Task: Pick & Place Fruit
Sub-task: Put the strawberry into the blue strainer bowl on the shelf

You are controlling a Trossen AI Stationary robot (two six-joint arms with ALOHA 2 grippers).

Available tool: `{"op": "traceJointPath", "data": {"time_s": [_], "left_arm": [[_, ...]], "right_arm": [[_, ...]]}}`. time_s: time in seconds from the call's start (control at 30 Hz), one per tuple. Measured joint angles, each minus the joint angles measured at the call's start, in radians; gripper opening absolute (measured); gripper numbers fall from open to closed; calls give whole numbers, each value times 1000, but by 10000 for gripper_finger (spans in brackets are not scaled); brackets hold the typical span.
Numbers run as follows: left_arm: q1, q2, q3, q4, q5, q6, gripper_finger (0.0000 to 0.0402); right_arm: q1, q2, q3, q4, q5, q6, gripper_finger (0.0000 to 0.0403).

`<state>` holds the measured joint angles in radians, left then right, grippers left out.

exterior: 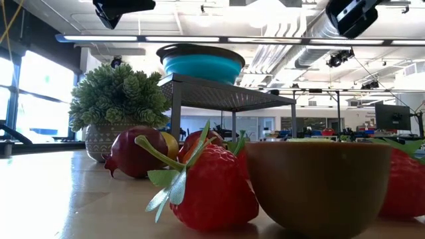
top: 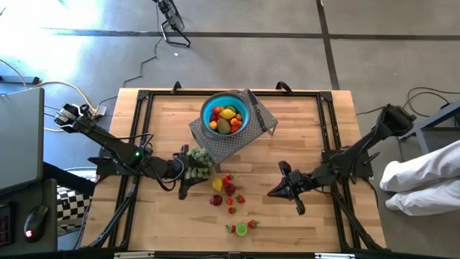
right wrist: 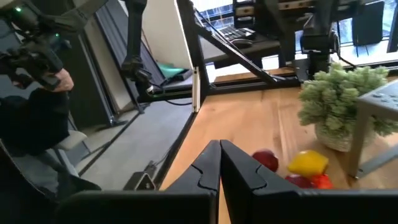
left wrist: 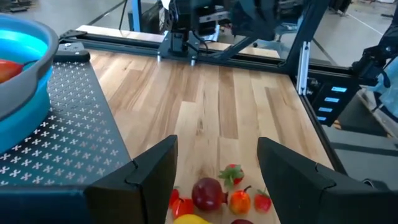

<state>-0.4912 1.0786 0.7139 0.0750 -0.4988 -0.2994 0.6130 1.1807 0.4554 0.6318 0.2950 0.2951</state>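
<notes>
While left gripper (top: 188, 171) hangs fingers apart beside potted plant (top: 200, 164), right gripper (top: 279, 188) pinched together, empty. Fruit (top: 227, 188) loose just past plant, more in blue bowl (top: 225, 113). Looks light, hard, smooth, rolls; pinch round middle.

We see a bowl (top: 226, 113) holding fruit on a rack (top: 231, 134); more fruit (top: 230, 198) lies scattered on the tabletop (top: 302, 122) in front.

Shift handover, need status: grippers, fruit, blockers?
Left gripper open, empty, beside loose fruit. Right gripper shut, empty. Blue bowl part filled. Potted plant beside left gripper.
</notes>
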Motion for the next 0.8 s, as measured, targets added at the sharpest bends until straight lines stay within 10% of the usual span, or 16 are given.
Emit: {"op": "traceJointPath", "data": {"time_s": [0.8], "left_arm": [[0, 0, 0, -22, -9, -50, 218]], "right_arm": [[171, 345, 410, -458, 95, 52, 2]]}}
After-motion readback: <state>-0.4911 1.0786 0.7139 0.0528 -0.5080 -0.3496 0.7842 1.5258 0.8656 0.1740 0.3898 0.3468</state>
